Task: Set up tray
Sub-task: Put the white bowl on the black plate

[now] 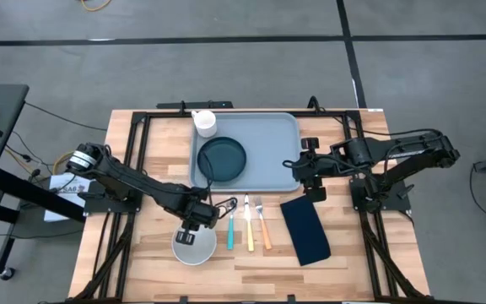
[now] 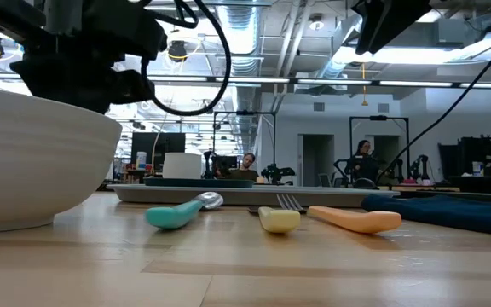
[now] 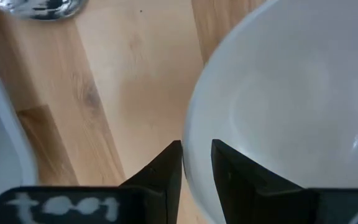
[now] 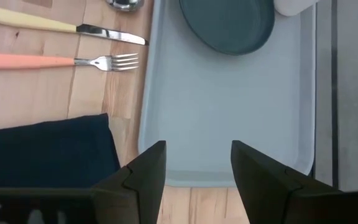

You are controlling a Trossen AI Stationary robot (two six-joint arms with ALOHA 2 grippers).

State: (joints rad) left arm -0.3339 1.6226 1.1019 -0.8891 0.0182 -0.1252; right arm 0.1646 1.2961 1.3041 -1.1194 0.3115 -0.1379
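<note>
The light grey-blue tray (image 1: 268, 165) lies at the table's far middle. It carries a dark navy round plate (image 1: 223, 158) and a white cup (image 1: 205, 123) in its far left corner. A white bowl (image 1: 194, 246) stands on the wood near the front, and its base rests on the table in the low view (image 2: 32, 162). My left gripper (image 1: 195, 225) is at the bowl's far rim, part open around it. My right gripper (image 1: 304, 166) hovers open over the tray's right edge (image 4: 166, 124) and touches nothing. My left gripper (image 3: 196, 149) straddles the bowl's rim (image 3: 191, 140) on the side toward the tray. One finger (image 3: 166, 171) is outside the wall and the other (image 3: 235, 171) is inside. The fingers come from above, pointing down. The bowl sits upright on the table.
A teal spoon (image 1: 230, 226), a yellow-handled knife (image 1: 248, 226) and an orange-handled fork (image 1: 263, 226) lie side by side right of the bowl. A folded dark navy napkin (image 1: 305, 230) lies right of them. Bare wood (image 1: 251, 274) runs along the near edge.
</note>
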